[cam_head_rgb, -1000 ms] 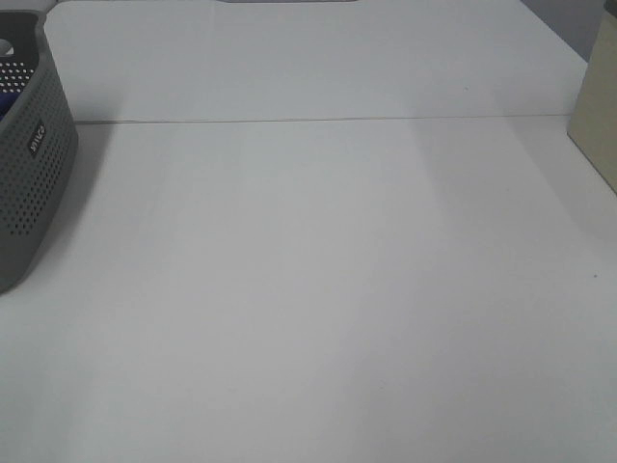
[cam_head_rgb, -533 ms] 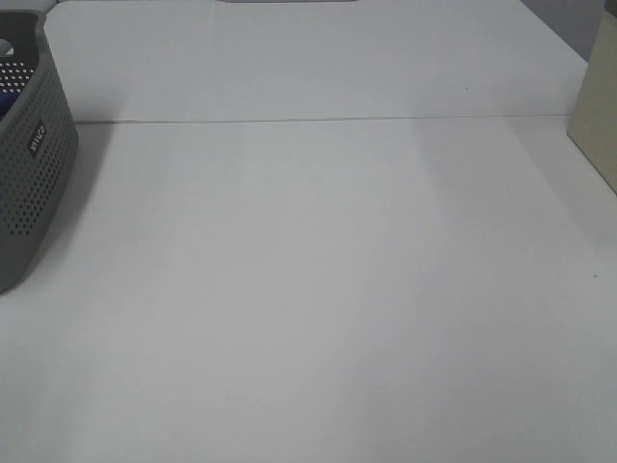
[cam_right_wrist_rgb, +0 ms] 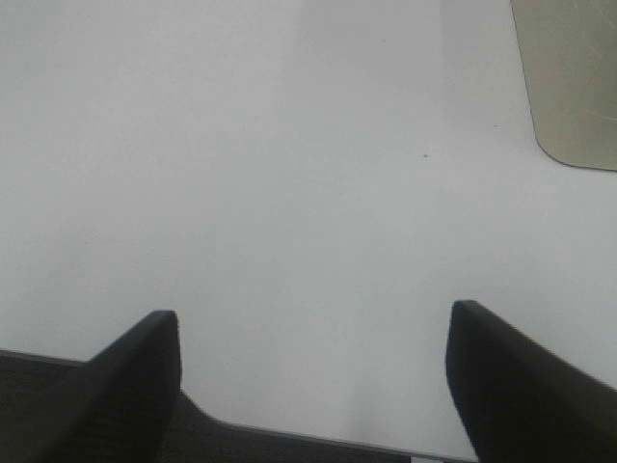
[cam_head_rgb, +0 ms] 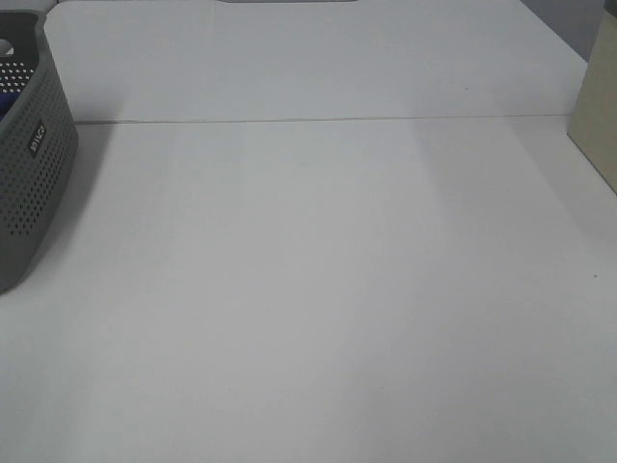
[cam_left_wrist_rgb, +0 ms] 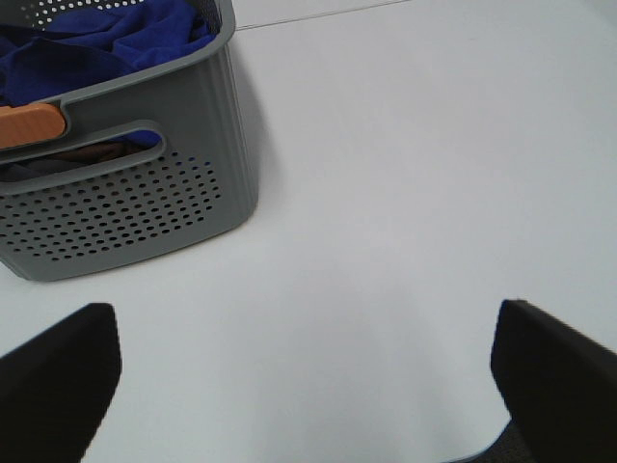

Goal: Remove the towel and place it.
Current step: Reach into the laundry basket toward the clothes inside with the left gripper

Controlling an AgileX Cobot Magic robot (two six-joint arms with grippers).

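Beside the grey basket [cam_left_wrist_rgb: 145, 193] the white counter [cam_head_rgb: 318, 289] is wide and bare. Inside the basket sits the blue towel [cam_left_wrist_rgb: 87, 43], all bunched up. It looks soft, floppy and light, so I would grab a raised fold near the basket's rim. My left pincer [cam_left_wrist_rgb: 299, 376] and right pincer [cam_right_wrist_rgb: 313, 376] are both spread wide, holding nothing.

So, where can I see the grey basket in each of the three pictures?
Exterior high: the grey basket stands at the left edge, cut off by the frame, on the white table.
Left wrist: the basket fills the upper left corner, with the blue towel inside it.
Right wrist: the basket is not in this picture.
Shared landmark: the white table, which shows in all three views.
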